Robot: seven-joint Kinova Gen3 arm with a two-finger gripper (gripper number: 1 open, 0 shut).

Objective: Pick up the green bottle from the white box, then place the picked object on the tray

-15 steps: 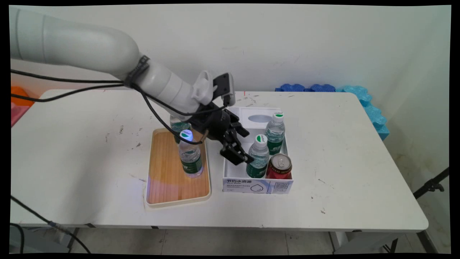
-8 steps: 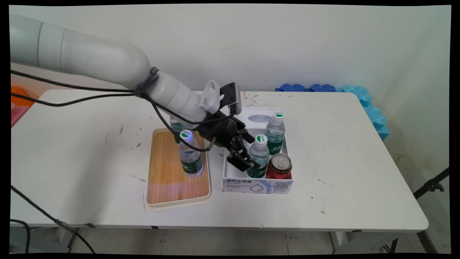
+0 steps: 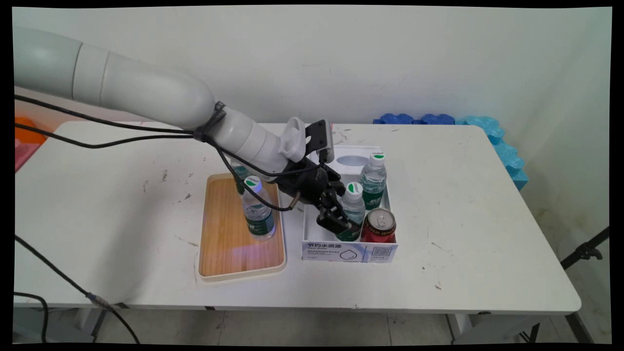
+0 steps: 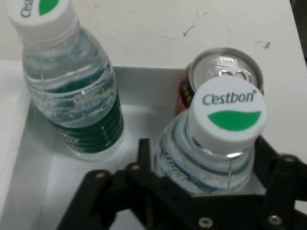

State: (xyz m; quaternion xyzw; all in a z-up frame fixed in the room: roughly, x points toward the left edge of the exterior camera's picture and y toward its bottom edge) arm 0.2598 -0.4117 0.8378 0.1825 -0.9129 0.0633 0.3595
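Counted four water bottles, one can (image 3: 379, 225). Gripper (image 3: 341, 220) closing around near box bottle (image 3: 352, 209), not visibly clamped; tray (image 3: 222, 253) left.

"Cestbon" is printed above a green mark on the white cap (image 4: 226, 116) of the nearer bottle in the hand view; part of the same word is seen on the cap (image 4: 41, 13) at 10 o'clock; Chinese characters "节约水资源" and a QR code are carried on the white box's front wall (image 3: 349, 252).

I look down on a white counter (image 3: 487, 219). Near its middle, a white cardboard box (image 3: 341, 251) holds two clear green-labelled water bottles (image 3: 373, 178) and a red drink can (image 3: 379, 226). Beside it is a wooden tray (image 3: 219, 243). Blue foam pieces (image 3: 492, 131) sit at the far right corner.
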